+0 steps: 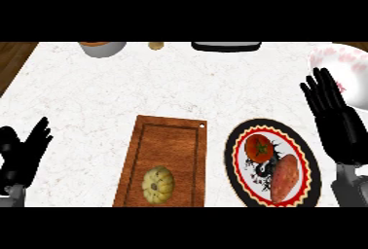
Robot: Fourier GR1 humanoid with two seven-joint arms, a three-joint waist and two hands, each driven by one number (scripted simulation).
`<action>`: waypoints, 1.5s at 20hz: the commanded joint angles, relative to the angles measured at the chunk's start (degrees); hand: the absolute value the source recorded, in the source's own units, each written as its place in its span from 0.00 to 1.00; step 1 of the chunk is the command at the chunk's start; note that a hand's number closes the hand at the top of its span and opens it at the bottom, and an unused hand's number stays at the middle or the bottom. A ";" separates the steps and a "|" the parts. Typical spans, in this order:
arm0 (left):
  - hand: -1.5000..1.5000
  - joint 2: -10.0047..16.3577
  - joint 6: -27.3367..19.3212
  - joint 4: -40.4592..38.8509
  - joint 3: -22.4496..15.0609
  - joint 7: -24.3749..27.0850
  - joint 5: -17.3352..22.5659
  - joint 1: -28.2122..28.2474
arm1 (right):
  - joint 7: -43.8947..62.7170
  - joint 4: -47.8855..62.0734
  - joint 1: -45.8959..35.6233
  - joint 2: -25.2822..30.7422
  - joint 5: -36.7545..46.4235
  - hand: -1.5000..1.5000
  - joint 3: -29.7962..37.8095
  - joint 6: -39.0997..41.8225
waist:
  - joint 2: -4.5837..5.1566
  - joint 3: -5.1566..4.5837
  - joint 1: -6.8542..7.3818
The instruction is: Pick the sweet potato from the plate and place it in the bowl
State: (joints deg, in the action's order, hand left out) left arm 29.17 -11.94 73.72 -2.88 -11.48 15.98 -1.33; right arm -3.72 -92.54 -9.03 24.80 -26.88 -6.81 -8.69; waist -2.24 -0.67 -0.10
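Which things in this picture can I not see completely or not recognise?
Head view:
- bowl: cut off by the right edge; the right hand covers part of its rim.
- grey container, small tan thing and dark flat thing at the counter's far side: cut off by the upper edge, cannot be named.
- cutting board: near end cut off by the lower edge.

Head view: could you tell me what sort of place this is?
Probably a kitchen: a marbled counter, a wooden cutting board with a squash, and a plate holding a tomato and sweet potato.
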 commanded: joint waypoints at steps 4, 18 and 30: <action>0.50 1.17 -1.43 7.47 2.76 7.23 -1.69 -2.23 | 0.25 -10.54 4.89 10.67 8.04 1.00 7.39 -5.24 | 1.23 0.55 -1.90; 0.50 -1.08 -3.37 13.95 1.26 8.29 -2.90 -1.84 | 22.69 -25.88 42.68 12.97 43.30 0.00 -2.54 -33.75 | 1.21 0.22 -4.54; 0.50 -1.17 -0.50 14.72 1.04 5.24 -3.60 -6.56 | 61.60 -50.89 42.18 20.74 57.56 0.00 5.45 -19.78 | 2.48 0.51 0.57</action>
State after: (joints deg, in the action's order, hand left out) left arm 27.74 -13.52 88.18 -2.51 -5.05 12.10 -6.52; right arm 45.27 -135.05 36.89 44.23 26.42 -2.59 -34.29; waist 0.02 -0.28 -0.85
